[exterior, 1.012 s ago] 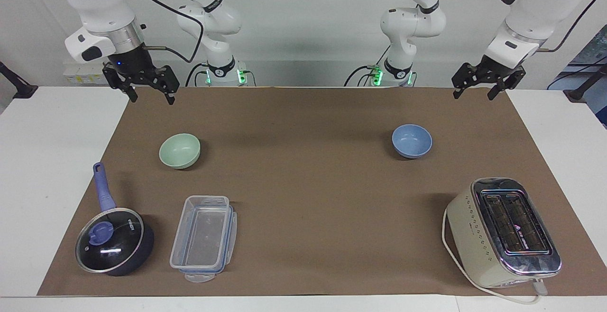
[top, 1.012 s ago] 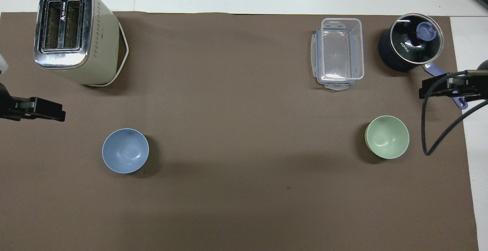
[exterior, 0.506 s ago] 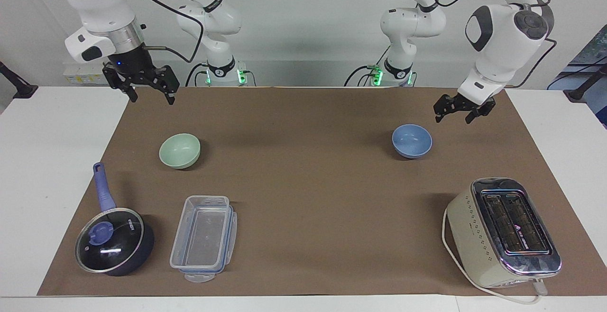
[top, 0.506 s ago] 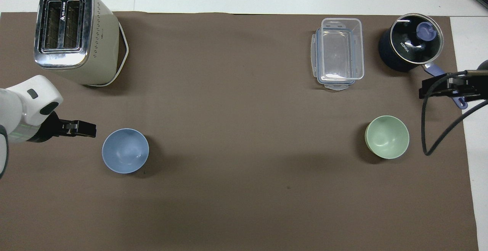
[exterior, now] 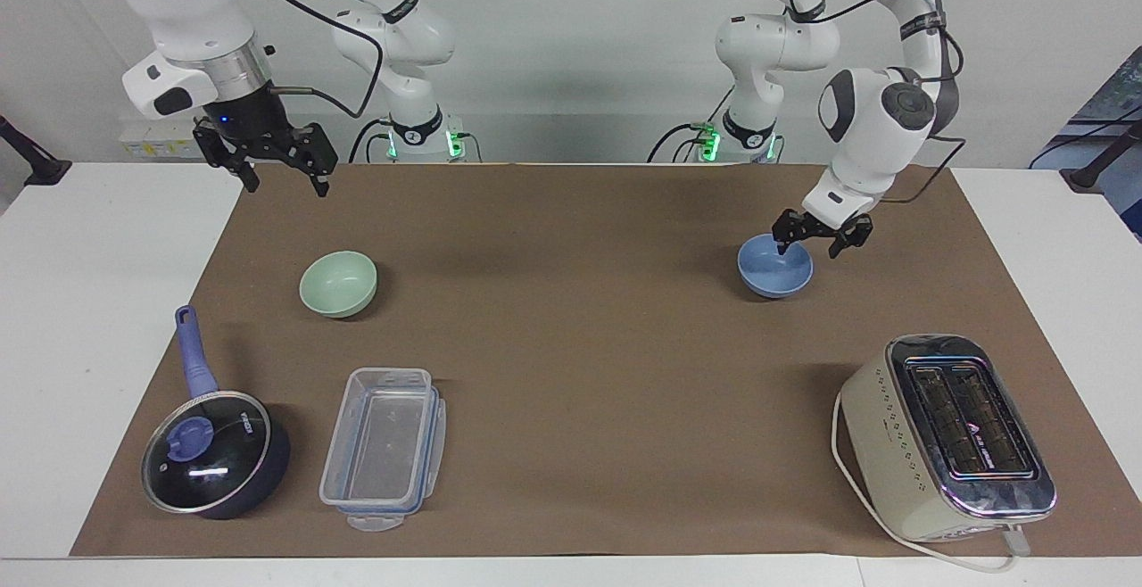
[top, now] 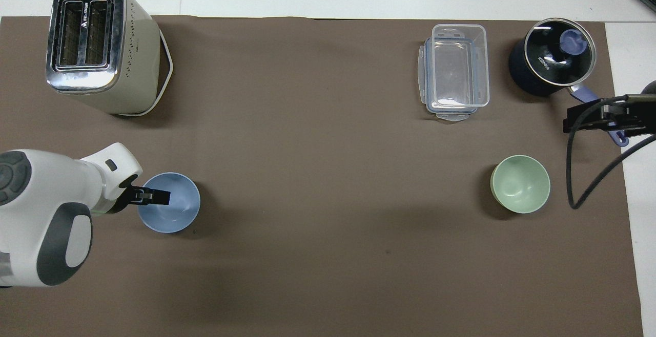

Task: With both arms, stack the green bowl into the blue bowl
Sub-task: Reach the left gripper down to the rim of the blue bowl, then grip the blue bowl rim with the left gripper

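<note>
The left claw (exterior: 811, 244) stood spread over the blue bowl (exterior: 774, 268), straddling its rim at the bowl's two o'clock in the facing view, gripping nothing. The right claw (exterior: 281, 173) waited open and empty, the green bowl (exterior: 338, 283) at its five o'clock.

Two plain bowls, upright and apart on the brown mat.

The green bowl (exterior: 338, 283) is small, round, pale mint and matte; it sits empty toward the right arm's end of the table. The blue bowl (exterior: 774, 266), the same size and a light periwinkle, sits empty toward the left arm's end, about as near the robots as the green one. The two are well apart, not stacked.
</note>
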Tool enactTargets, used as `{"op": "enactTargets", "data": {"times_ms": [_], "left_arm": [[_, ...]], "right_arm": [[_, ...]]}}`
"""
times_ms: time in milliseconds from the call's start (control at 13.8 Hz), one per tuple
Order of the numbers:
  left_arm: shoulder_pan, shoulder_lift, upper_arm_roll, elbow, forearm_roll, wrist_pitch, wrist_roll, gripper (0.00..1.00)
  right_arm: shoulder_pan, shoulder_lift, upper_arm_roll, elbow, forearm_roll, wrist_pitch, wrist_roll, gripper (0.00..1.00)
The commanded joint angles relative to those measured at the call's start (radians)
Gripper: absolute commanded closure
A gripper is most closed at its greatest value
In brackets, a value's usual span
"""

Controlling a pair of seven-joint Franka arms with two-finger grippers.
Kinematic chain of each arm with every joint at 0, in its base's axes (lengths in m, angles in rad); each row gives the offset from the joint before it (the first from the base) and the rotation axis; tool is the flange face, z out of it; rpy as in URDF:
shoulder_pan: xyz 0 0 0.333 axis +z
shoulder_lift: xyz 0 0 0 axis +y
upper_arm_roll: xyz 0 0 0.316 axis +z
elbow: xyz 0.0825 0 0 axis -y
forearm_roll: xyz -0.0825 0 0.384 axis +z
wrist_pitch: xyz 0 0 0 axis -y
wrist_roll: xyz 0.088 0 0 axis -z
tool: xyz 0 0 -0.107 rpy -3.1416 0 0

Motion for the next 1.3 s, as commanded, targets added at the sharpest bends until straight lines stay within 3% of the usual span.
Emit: {"op": "enactTargets", "data": {"times_ms": [0, 72, 145, 217, 289, 361, 723, 940, 1229], "left_arm": [[-0.014, 0.001, 0.01, -0.093, 0.003, 0.115, 0.002, 0.0], [-0.02, 0.024, 0.01, -0.099, 0.001, 0.142, -0.001, 0.0], [-0.028, 0.051, 0.01, -0.11, 0.001, 0.182, -0.002, 0.1], [-0.031, 0.061, 0.01, -0.112, 0.001, 0.196, -0.001, 0.55], [-0.031, 0.064, 0.01, -0.109, 0.001, 0.196, -0.001, 0.92], [-0.033, 0.064, 0.01, -0.109, 0.001, 0.193, -0.002, 1.0], [-0.039, 0.048, 0.01, -0.077, 0.001, 0.134, -0.016, 1.0], [-0.039, 0.047, 0.01, 0.05, 0.001, -0.032, -0.045, 1.0], [-0.039, 0.05, 0.007, 0.163, -0.005, -0.101, -0.076, 1.0]], "right_arm": [[-0.014, -0.007, 0.006, -0.01, 0.002, 0.004, -0.025, 0.0], [-0.014, -0.007, 0.006, -0.011, 0.002, 0.003, -0.025, 0.0], [-0.014, -0.007, 0.004, -0.011, 0.002, 0.003, -0.028, 0.0], [-0.016, -0.007, 0.003, -0.011, 0.002, 0.003, -0.027, 0.0], [-0.016, -0.007, 0.003, -0.011, 0.002, 0.007, -0.024, 0.0], [-0.016, -0.007, 0.003, -0.011, 0.002, 0.012, -0.021, 0.0], [-0.016, -0.007, 0.004, -0.011, 0.002, 0.013, -0.019, 0.0], [-0.023, -0.007, 0.0, -0.011, 0.002, 0.013, -0.025, 0.0], [-0.069, -0.011, -0.003, -0.011, 0.001, -0.036, -0.031, 0.0]]}}
